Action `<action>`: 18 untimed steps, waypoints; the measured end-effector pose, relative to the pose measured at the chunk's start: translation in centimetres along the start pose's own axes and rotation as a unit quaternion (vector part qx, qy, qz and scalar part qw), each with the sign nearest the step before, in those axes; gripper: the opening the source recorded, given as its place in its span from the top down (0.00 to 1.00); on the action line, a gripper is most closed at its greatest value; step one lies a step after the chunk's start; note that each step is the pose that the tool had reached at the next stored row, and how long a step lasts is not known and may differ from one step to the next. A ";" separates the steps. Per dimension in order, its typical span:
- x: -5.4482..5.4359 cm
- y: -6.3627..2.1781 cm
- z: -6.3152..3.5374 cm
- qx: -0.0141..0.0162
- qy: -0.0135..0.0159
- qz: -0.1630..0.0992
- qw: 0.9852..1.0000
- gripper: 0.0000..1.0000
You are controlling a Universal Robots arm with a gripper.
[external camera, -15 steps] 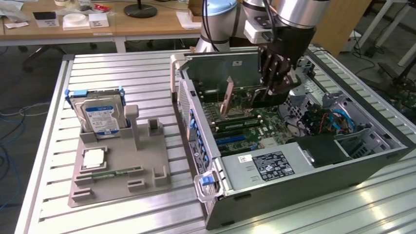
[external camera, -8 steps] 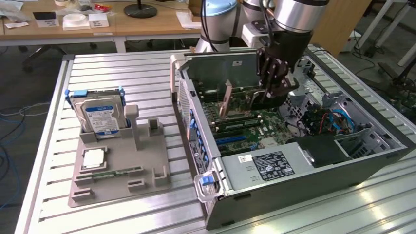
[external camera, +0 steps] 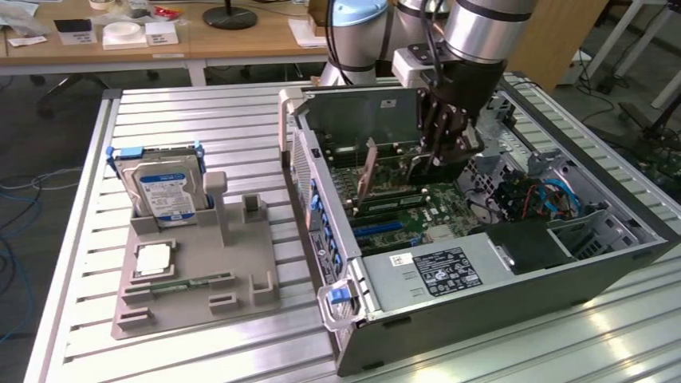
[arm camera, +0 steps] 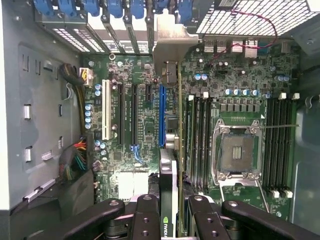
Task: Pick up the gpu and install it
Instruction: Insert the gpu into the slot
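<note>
Gripping one upright gpu (arm camera: pixel 169 167) inside one open case (external camera: pixel 511 307): one hand (arm camera: pixel 172 207).

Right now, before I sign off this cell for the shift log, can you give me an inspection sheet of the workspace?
Surface: slatted metal table, open computer case on it.
Job's things: gpu upright over the motherboard, beside the blue slot.
Clutter: grey tray holding hard drive, memory stick.
Grippers: end effector shut on the gpu.
Cables: blue cables inside case; loose cables on floor.
Surroundings: wooden desk behind.
</note>
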State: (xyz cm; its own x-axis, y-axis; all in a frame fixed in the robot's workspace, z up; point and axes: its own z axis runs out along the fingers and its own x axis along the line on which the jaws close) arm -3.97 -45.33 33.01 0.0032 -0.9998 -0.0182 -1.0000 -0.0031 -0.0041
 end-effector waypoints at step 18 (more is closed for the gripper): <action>0.0 0.19 2.39 0.000 0.000 0.000 1.000 0.73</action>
State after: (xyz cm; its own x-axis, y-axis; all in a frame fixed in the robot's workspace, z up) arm -4.15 -45.33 30.61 0.0032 -0.9998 -0.0181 -1.0000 -0.0032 -0.0041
